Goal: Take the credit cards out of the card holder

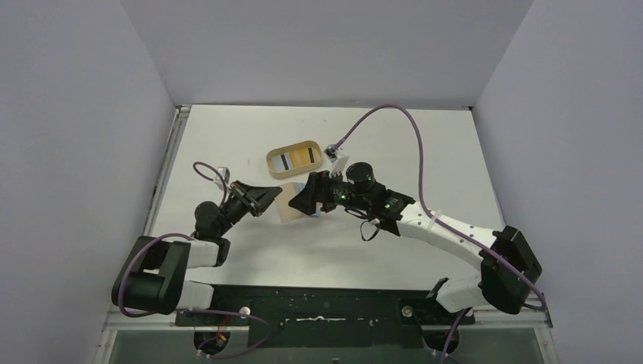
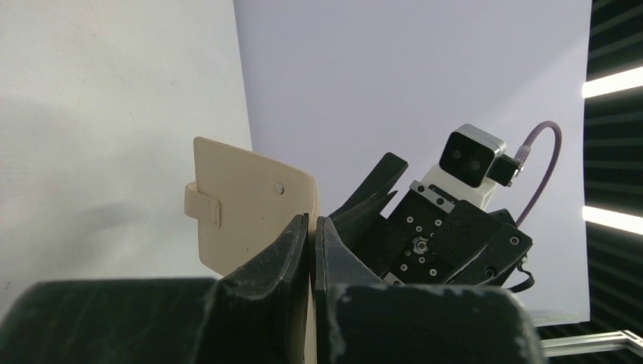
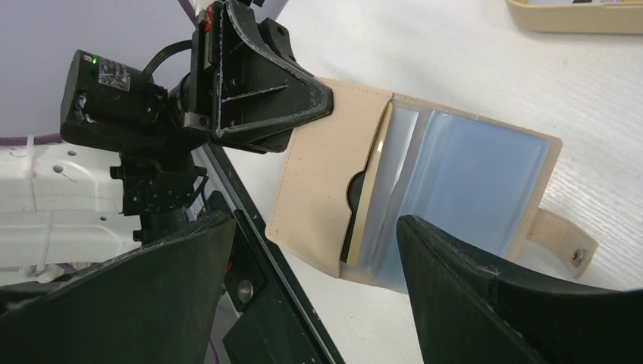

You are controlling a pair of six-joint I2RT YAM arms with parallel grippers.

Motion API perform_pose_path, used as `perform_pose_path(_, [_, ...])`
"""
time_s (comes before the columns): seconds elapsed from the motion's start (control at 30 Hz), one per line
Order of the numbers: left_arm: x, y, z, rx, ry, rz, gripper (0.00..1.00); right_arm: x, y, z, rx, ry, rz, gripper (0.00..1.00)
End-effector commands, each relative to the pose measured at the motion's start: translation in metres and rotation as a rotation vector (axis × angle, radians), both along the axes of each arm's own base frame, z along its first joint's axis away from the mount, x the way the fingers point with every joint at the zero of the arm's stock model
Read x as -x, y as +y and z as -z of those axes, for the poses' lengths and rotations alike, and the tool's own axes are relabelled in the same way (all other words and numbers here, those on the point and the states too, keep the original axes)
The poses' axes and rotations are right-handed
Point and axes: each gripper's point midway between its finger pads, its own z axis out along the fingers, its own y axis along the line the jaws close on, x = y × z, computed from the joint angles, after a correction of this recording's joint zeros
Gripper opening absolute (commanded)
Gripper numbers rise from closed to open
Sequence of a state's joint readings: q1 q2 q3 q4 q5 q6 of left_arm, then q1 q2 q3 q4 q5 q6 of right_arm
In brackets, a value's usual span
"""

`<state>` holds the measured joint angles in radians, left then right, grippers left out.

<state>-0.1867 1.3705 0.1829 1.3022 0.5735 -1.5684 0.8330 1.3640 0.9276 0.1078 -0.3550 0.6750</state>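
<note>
1. Left gripper: jaws pressed together on the edge of the card holder, clamped tight. In the left wrist view the holder stands upright just past the fingertips.
2. Right gripper: jaws wide apart, holding nothing. The open card holder lies straight ahead of the gap; can't tell if the fingers touch it.
3. In the right wrist view the left gripper pinches the holder's far left flap, ahead-left of the right jaws.
4. Light blue tinted clear sleeves sit on the holder's right half, ahead-right of the right jaws.
5. Snap tab sticks out of the holder's right edge, just beyond the right finger, hanging above the white table.
6. Top view: left gripper and right gripper face each other, card holder between them.
7. Oval tan tray lies just beyond both jaws, apart from the holder, with a striped card and a yellow card inside.
</note>
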Motion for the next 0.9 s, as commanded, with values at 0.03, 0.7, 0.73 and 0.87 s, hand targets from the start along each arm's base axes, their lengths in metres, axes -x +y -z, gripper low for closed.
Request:
perform_pose_path(0.03, [0.001,0.002,-0.022,0.027,-0.075,-0.004,0.00,0.000,0.019,-0.028,-0.103,-0.043,-0.055,0.81])
perform_pose_path(0.7, [-0.001,0.006,-0.019,0.034,-0.074,-0.013,0.00,0.014,0.040,-0.033,-0.237,0.073,-0.137,0.81])
perform_pose_path(0.73, [-0.001,0.006,-0.020,0.036,-0.074,-0.014,0.00,0.013,0.039,-0.033,-0.243,0.073,-0.136,0.82])
perform_pose_path(0.87, [0.000,0.009,-0.021,0.040,-0.076,-0.017,0.00,0.010,0.038,-0.027,-0.235,0.089,-0.120,0.82])
